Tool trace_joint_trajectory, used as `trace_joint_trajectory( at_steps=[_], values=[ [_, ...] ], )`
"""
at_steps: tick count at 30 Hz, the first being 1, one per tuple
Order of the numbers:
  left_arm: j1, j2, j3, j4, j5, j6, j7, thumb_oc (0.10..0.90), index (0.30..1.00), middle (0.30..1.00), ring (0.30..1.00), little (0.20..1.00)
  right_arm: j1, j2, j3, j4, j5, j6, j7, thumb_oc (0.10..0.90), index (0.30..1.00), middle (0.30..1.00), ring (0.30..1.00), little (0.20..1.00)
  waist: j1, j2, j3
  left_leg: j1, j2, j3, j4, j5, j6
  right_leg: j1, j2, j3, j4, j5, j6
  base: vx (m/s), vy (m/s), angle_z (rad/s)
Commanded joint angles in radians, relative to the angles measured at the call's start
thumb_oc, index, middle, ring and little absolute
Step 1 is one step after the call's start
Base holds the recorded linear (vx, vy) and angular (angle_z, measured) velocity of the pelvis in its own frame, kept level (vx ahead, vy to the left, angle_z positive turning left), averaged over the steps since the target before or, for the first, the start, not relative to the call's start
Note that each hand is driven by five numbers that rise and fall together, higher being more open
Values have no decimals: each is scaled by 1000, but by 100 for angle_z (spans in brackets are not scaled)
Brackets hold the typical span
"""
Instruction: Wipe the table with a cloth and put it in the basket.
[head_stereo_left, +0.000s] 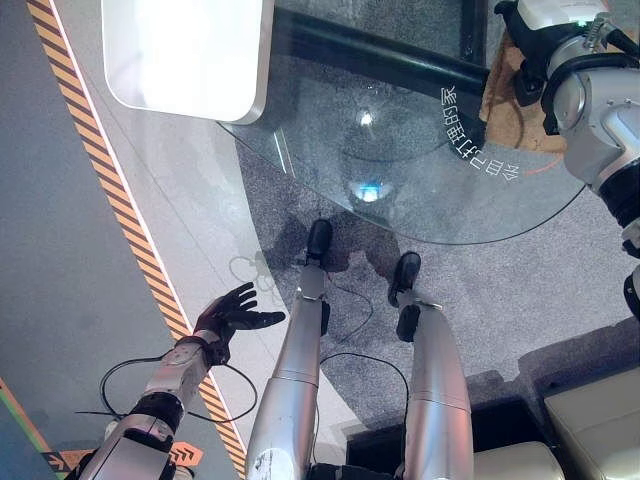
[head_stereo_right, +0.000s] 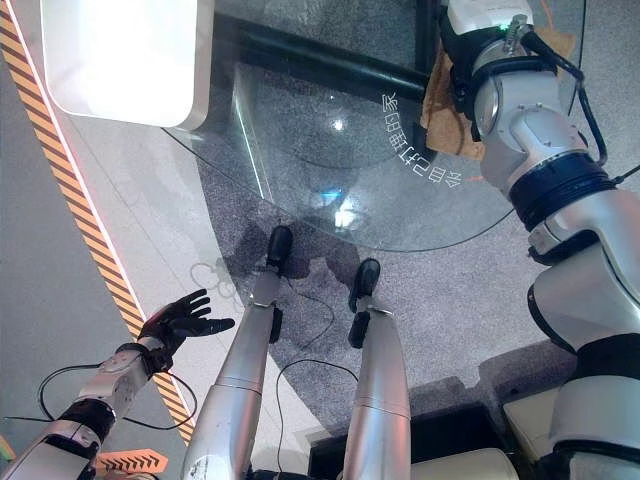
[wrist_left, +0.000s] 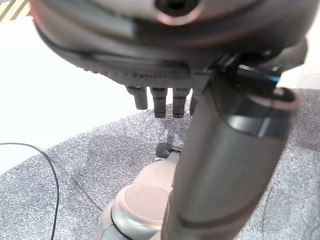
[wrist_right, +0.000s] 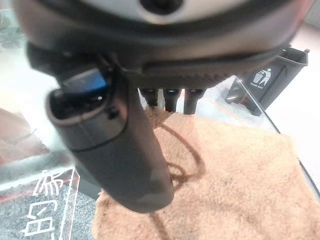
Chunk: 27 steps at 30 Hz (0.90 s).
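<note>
Your right hand (wrist_right: 165, 75) hovers over the tan, fluffy cloth (wrist_right: 235, 180), which lies flat near the edge of the round glass table (head_stereo_left: 330, 150); its fingers point down at a slant, relaxed. White characters are printed on the glass beside the cloth. A dark bin (wrist_right: 265, 80) behind bears a white litter symbol. Your left hand (head_stereo_left: 232, 312) hangs low, fingers spread.

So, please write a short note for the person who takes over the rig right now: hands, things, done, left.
Left hand: open, idle, low at the robot's left side over the floor, holds nothing.
Right hand: above the brown cloth, fingers pointing down at it; no grasp visible.
Cloth: flat on the round glass table, near its right edge.
Done: cannot tell how much is wiped.
Left: wipe the table, then put the cloth in the basket.
</note>
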<state>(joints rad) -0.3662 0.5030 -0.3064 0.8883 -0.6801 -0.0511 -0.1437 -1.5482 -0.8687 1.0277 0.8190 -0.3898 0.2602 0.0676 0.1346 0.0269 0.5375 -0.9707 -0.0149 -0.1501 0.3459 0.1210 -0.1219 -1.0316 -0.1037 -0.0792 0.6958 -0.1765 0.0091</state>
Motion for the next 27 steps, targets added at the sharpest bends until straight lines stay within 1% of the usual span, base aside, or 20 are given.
trace_joint_trajectory(
  at_steps=[1, 9, 11, 19, 27],
  values=[
    [72, 44, 0, 14, 37, 4, -8, 800, 900, 900, 900, 900, -62, -99, 31, 2, 4, -2, 24, 800, 900, 900, 900, 900, -3, 30, -18, 3, -63, 102, 149, -154, 95, 57, 47, -93, -157, 100, -15, 0, 0, 0],
    [79, 43, -1, 4, 40, 8, -6, 800, 900, 900, 900, 900, -49, -106, 24, 1, -11, -10, 77, 800, 900, 900, 900, 900, -2, 32, -18, -5, -64, 102, 151, -152, 96, 48, 44, -93, -154, 103, -15, 0, 0, 0],
    [83, 43, 0, 3, 41, 8, -7, 800, 900, 900, 900, 900, -51, -108, 29, -7, -12, -2, 94, 800, 900, 900, 900, 900, -3, 32, -18, -3, -63, 101, 148, -151, 97, 48, 45, -93, -155, 103, -15, 0, 0, 0],
    [87, 51, 6, 6, 43, 7, -20, 800, 900, 900, 900, 900, -43, -116, 31, 4, -22, -18, 122, 800, 900, 900, 900, 900, -1, 30, -18, -6, -62, 102, 147, -148, 97, 47, 44, -95, -157, 106, -16, 0, 0, 0],
    [95, 54, 11, -1, 52, 8, -17, 800, 900, 900, 900, 900, -44, -131, 34, 5, -37, -10, 130, 800, 900, 900, 900, 900, -3, 23, -18, -3, -60, 99, 141, -145, 98, 48, 48, -94, -162, 112, -15, 0, 0, 0]
  ],
)
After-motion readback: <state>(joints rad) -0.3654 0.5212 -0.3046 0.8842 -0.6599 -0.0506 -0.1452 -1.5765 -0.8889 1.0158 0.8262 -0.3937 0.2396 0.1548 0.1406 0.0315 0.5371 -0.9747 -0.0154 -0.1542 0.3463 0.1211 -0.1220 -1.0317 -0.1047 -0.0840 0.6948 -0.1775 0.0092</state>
